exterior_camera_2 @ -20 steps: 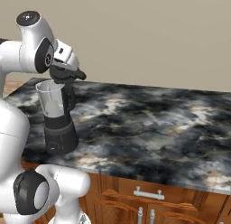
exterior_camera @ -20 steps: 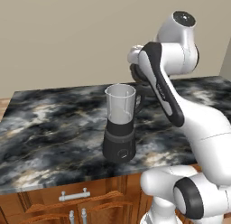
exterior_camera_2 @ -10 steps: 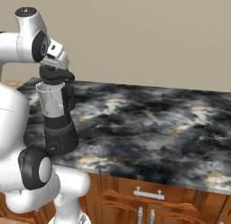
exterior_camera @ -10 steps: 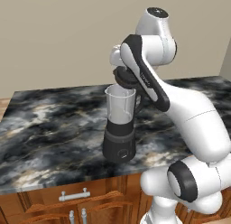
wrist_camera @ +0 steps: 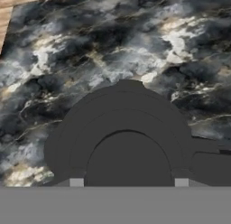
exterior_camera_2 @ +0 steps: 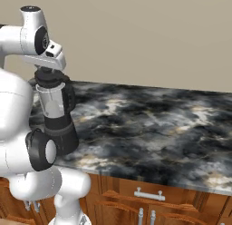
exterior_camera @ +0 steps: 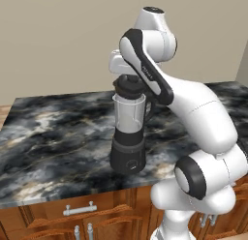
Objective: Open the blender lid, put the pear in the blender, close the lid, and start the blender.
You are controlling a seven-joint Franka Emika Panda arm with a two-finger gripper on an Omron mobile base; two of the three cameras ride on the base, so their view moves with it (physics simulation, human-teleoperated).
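The blender (exterior_camera: 128, 137) (exterior_camera_2: 56, 124) stands on the marble counter, a clear jar on a dark base with a round front button (exterior_camera: 131, 164). The black blender lid (exterior_camera: 129, 87) (exterior_camera_2: 49, 80) (wrist_camera: 128, 119) is held just above the jar's rim. My gripper (exterior_camera: 127, 81) (exterior_camera_2: 47, 72) (wrist_camera: 128, 182) points straight down over it and is shut on the lid's raised knob, with one fingertip (wrist_camera: 76, 182) on each side of it. The jar's black handle (exterior_camera_2: 70, 99) faces right. The pear is hidden from view.
The dark marble counter (exterior_camera: 53, 137) (exterior_camera_2: 154, 129) stretches to both sides of the blender, with its front edge just before the base. Wooden drawers with metal handles (exterior_camera_2: 148, 195) lie below. A beige wall runs behind.
The hand has swung left from beside the jar to directly above it. The jar's top was open earlier; now the black lid is held just above its rim.
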